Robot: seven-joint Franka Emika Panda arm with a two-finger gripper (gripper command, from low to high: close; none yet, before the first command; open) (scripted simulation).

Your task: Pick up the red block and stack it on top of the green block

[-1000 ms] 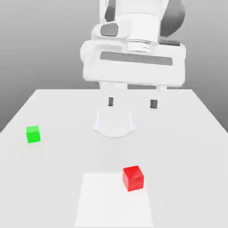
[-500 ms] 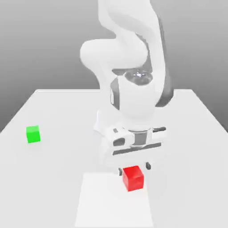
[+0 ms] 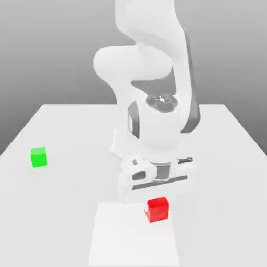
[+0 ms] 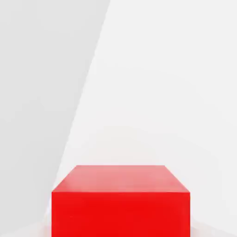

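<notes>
The red block [image 3: 158, 211] [image 4: 120, 203] rests on the white table [image 3: 224, 156] near its front, at the edge of a paler square patch. My gripper [image 3: 157, 203] has come straight down over it; the white hand covers the cube's top and the fingers sit at its sides, shut on it. The hand view has the block's top and one face up close. The green block [image 3: 38, 157] stands alone on the table far off toward the exterior view's left, well apart from the arm.
The arm's white base [image 3: 123, 147] stands at the middle of the table behind the hand. A paler square patch [image 3: 125, 237] marks the table's front. Bare table surface lies between the red and green blocks.
The arm swung down from high above the table to the red block, and in the last half second the hand sank lower and the fingers closed on the cube.
</notes>
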